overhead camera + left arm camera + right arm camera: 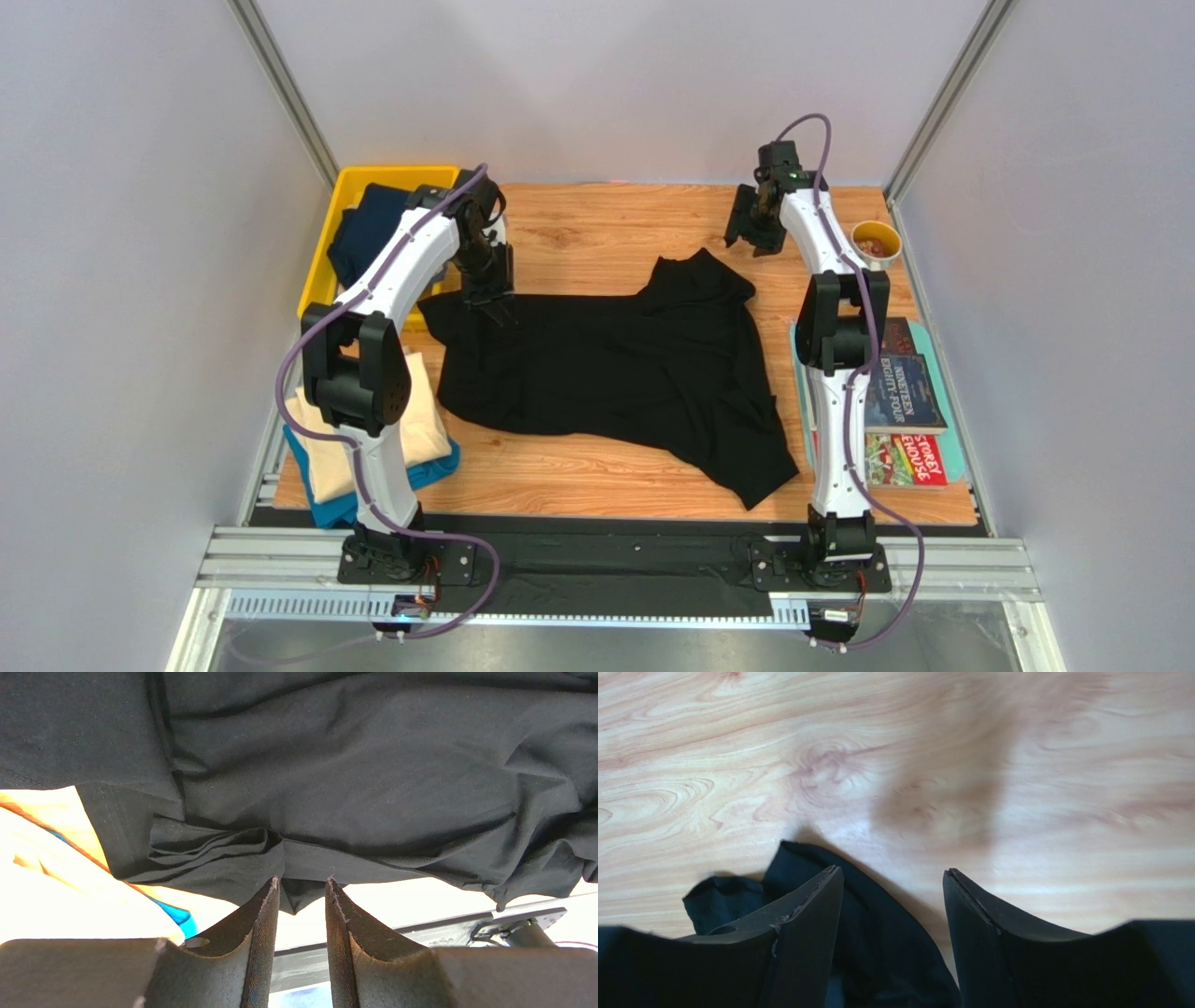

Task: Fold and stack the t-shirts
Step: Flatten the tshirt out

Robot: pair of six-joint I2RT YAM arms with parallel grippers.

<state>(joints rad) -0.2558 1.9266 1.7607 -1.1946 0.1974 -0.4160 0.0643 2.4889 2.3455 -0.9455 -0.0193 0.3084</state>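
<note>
Your left claw (491, 298) hovers part open above the large soft black cloth t-shirt (617, 367), spread creased across the grained wooden table (603, 224); your right claw (744, 228) hangs released beside its far sleeve. A yellow plastic bin (320, 259) and books (905, 399) flank it

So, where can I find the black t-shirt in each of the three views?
Top external: the black t-shirt lies spread across the middle of the wooden table.
Left wrist: it fills the upper half.
Right wrist: only one corner shows, at bottom left.
Shared landmark: the wooden table, clear in the top and right wrist views and washed out in the left wrist view.
</note>
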